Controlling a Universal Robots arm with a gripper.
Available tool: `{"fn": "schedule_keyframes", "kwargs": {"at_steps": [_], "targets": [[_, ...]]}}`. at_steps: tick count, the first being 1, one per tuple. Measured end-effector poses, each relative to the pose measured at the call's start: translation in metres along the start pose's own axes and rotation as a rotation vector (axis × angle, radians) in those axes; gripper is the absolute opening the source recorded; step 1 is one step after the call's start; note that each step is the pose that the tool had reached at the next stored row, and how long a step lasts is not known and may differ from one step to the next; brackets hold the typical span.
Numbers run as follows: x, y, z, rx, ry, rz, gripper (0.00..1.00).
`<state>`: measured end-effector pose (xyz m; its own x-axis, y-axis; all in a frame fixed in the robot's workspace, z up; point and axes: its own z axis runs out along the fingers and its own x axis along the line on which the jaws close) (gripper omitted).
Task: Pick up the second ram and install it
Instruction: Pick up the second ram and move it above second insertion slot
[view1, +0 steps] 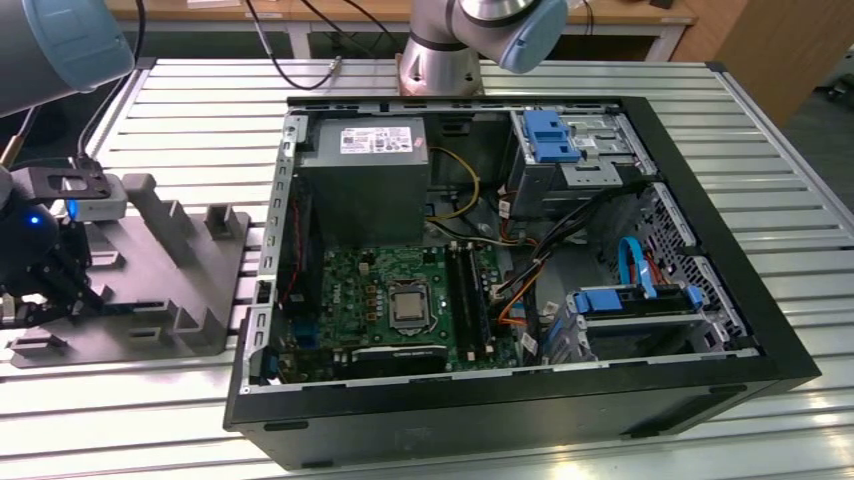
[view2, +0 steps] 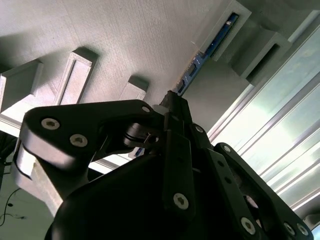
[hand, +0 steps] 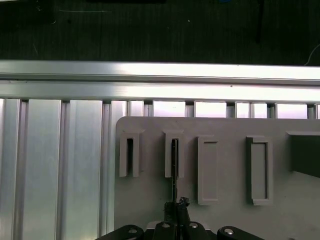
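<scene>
Exterior view: 1 black pincer (view1: 60, 290) over 1 grey plastic fixture (view1: 134, 335), near 1 black PC case (view1: 534, 420). Second wrist view: 1 thin dark second ram (view2: 209, 45) in fixture pocket, pincer clamped on its end. First wrist view: ram edge-on btw tips.

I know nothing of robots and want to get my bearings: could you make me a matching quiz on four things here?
1. thin dark memory stick
2. grey plastic fixture plate
3. open black computer case
4. black robot hand

a. on the exterior view's right
b. shut on the stick
c. on edge in a fixture slot
d. beside the case, on the exterior view's left

Pairs: 1-c, 2-d, 3-a, 4-b
</scene>
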<state>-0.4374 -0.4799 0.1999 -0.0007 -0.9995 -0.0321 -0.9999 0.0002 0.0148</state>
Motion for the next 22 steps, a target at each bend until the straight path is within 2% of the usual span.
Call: {"fn": "schedule_keyframes", "kwargs": {"at_steps": [13, 16, 22], "targets": [[0.0001, 0.0, 0.0, 0.0, 0.0, 0.0, 0.11], [0.0001, 0.0, 0.0, 0.0005, -0.0003, 0.02, 0.11], [0.0001, 0.0001, -0.0009, 0.0006, -0.0003, 0.023, 0.11]]}}
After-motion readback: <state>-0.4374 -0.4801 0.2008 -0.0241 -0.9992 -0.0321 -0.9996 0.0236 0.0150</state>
